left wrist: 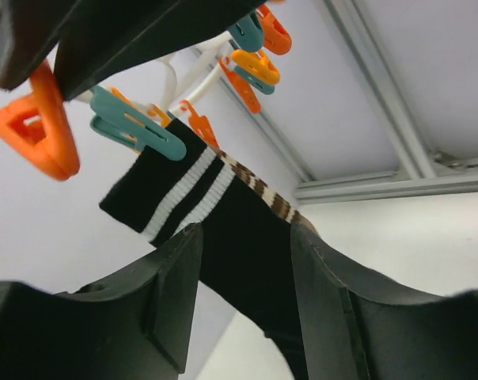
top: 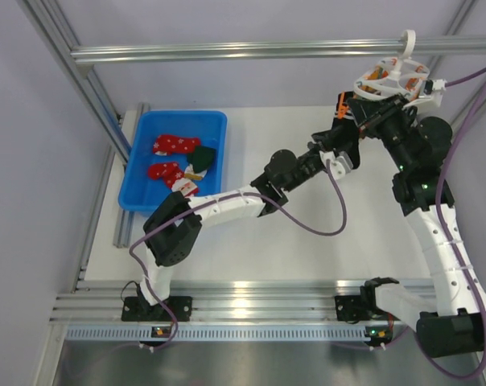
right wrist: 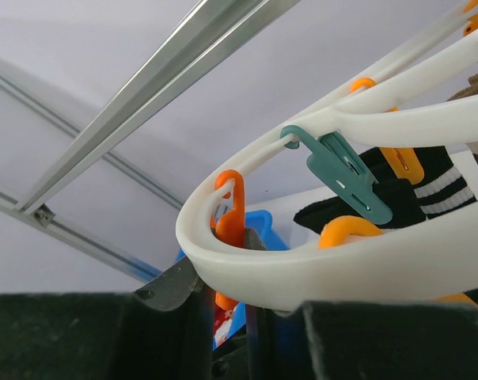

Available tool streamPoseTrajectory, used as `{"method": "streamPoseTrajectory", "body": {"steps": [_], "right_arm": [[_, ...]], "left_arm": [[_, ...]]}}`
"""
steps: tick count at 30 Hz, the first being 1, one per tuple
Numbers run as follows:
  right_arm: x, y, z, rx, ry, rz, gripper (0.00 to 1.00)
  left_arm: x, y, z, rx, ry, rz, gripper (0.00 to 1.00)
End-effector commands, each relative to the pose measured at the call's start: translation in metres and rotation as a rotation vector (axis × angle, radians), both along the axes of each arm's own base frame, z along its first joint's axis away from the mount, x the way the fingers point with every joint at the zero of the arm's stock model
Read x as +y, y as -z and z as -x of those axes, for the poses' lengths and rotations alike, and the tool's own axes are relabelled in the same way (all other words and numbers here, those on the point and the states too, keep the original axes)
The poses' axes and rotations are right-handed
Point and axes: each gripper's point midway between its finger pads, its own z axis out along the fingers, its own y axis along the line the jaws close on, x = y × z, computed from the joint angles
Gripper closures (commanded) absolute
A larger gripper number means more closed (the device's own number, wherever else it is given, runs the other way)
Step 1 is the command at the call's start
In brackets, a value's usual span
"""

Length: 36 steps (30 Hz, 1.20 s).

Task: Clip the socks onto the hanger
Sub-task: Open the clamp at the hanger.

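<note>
Several festive socks, red (top: 175, 145) and dark green (top: 203, 155), lie in the blue bin (top: 133, 169) at the left. The white ring hanger (top: 390, 83) hangs by its hook from the top rail at the far right. My right gripper (top: 372, 112) is shut on the rim of the white ring (right wrist: 342, 265), its fingers (right wrist: 190, 281) tight on either side. My left gripper (left wrist: 245, 233) is open just below the hanger. A plain black sock with white stripes (left wrist: 247, 198) hangs from a teal peg (left wrist: 136, 127) and passes between its fingers. No festive sock is in either gripper.
A brown-and-cream striped sock (left wrist: 264, 188) hangs behind the black one. More orange and teal pegs (left wrist: 255, 67) dangle from the ring. The aluminium top rail (top: 227, 52) and side posts frame the table. The left arm stretches diagonally across the white tabletop (top: 307, 249).
</note>
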Motion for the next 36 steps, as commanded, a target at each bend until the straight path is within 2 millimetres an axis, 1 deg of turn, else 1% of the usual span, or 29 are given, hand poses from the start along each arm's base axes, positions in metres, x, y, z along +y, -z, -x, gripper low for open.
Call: {"method": "streamPoseTrajectory", "body": {"steps": [1,2,3,4,5,6,7,8,9,10,11,13,16,17,18,20,21,24,33,36], "right_arm": [[-0.003,-0.020,-0.005,-0.095,-0.002,0.010,1.00],[-0.006,-0.019,-0.005,-0.096,0.006,0.014,1.00],[-0.007,-0.019,-0.005,-0.097,0.006,0.014,1.00],[-0.008,-0.018,-0.005,-0.098,0.000,0.016,1.00],[-0.010,-0.017,-0.006,-0.094,0.004,0.015,1.00],[-0.011,-0.015,-0.006,-0.089,0.004,0.010,1.00],[-0.011,-0.015,-0.005,-0.092,-0.002,0.011,1.00],[-0.012,-0.015,-0.005,-0.097,0.001,0.008,1.00],[-0.013,-0.013,-0.006,-0.091,0.000,0.003,1.00],[-0.012,-0.013,-0.006,-0.093,-0.007,0.002,1.00],[-0.012,-0.011,-0.006,-0.092,-0.007,0.000,1.00],[-0.012,-0.011,-0.005,-0.099,-0.012,-0.001,1.00],[-0.012,-0.012,-0.004,-0.105,-0.015,-0.001,1.00],[-0.011,-0.011,-0.005,-0.104,-0.017,0.000,1.00],[-0.012,-0.011,-0.005,-0.109,-0.016,0.003,1.00],[-0.010,-0.011,-0.005,-0.113,-0.023,0.006,1.00],[-0.010,-0.011,-0.005,-0.115,-0.025,0.004,1.00],[-0.009,-0.010,-0.006,-0.115,-0.033,-0.001,1.00],[-0.006,-0.012,-0.004,-0.123,-0.050,-0.011,1.00],[-0.006,-0.012,-0.004,-0.122,-0.052,-0.011,1.00]], "left_arm": [[0.030,-0.052,0.011,0.217,0.130,0.177,0.46],[0.032,-0.054,0.012,0.283,0.184,0.193,0.46],[0.045,-0.064,0.003,0.343,0.214,0.224,0.46],[0.045,-0.060,0.005,0.512,0.301,0.268,0.46],[0.050,-0.062,0.003,0.587,0.357,0.294,0.46],[0.058,-0.068,0.005,0.633,0.455,0.281,0.45],[0.059,-0.073,0.013,0.731,0.547,0.319,0.43],[0.061,-0.075,0.018,0.762,0.603,0.317,0.43],[0.063,-0.073,0.018,0.796,0.638,0.316,0.42],[0.062,-0.072,0.032,0.853,0.726,0.294,0.42],[0.063,-0.075,0.036,0.849,0.764,0.299,0.42],[0.061,-0.076,0.043,0.894,0.817,0.293,0.41],[0.057,-0.083,0.049,0.924,0.885,0.299,0.41],[0.055,-0.082,0.048,0.934,0.898,0.301,0.42],[0.055,-0.090,0.050,0.943,0.922,0.312,0.42],[0.052,-0.092,0.049,0.954,0.940,0.317,0.42],[0.053,-0.098,0.049,0.949,0.952,0.326,0.42],[0.050,-0.104,0.050,0.930,0.960,0.330,0.42],[0.034,-0.099,0.032,0.950,0.891,0.351,0.43],[0.030,-0.101,0.025,0.950,0.879,0.369,0.43]]}}
